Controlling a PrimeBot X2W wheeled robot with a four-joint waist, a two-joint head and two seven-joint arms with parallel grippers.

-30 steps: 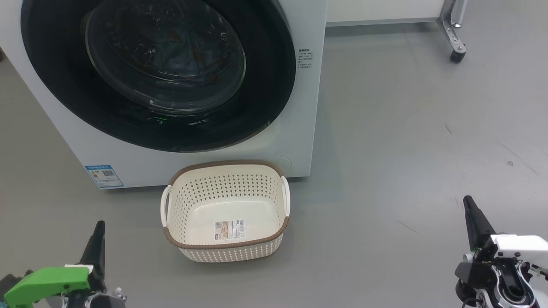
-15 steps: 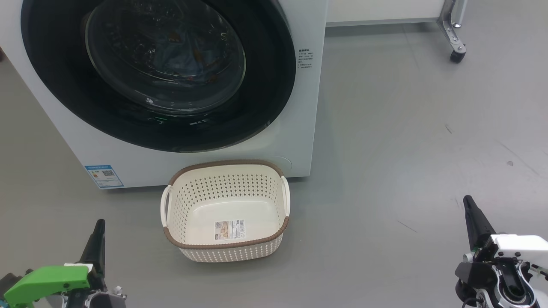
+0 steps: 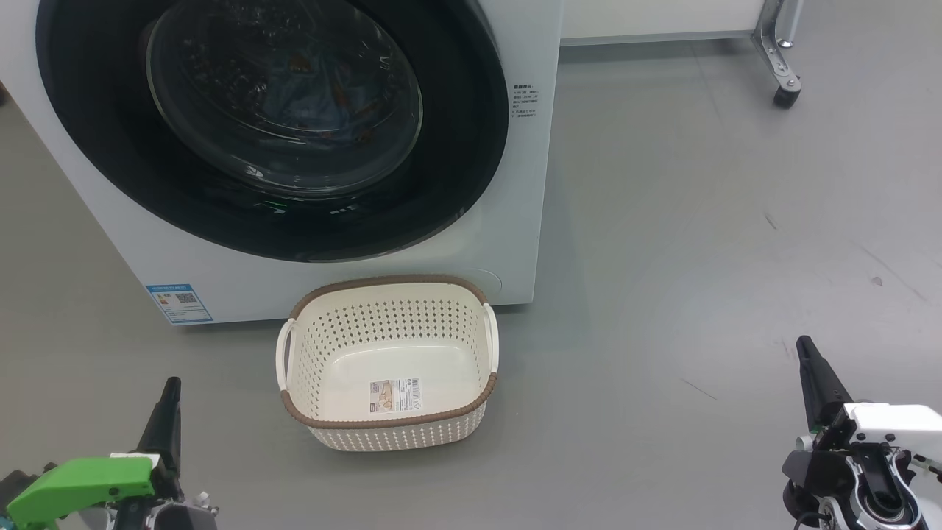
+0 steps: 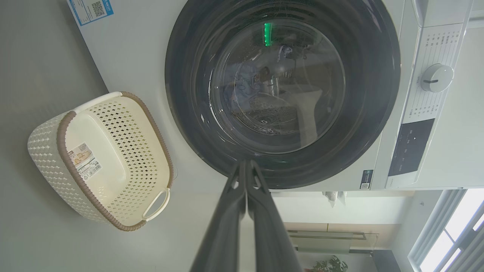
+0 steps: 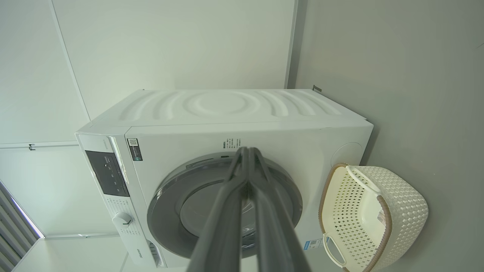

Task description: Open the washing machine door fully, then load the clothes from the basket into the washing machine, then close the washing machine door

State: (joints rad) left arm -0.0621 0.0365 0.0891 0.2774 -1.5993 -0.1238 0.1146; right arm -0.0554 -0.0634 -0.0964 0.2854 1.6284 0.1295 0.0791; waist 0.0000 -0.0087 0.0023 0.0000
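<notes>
1. The left gripper (image 3: 168,408), at the near left, has its fingers pressed together on nothing.
2. The right gripper (image 3: 813,375), at the near right, is likewise closed and carries nothing.
3. Between them, farther off, stands the basket (image 3: 390,439), floor bare but for a sticker (image 3: 395,395), just before the washer (image 3: 526,221).
4. The door (image 3: 464,147) lies flush and closed. The clothes (image 3: 309,77) show behind its glass.
5. The clothes look soft and light, so any fold would do. The door looks rigid, glossy and slippery, best taken at its rim. I can make out no handle.
</notes>
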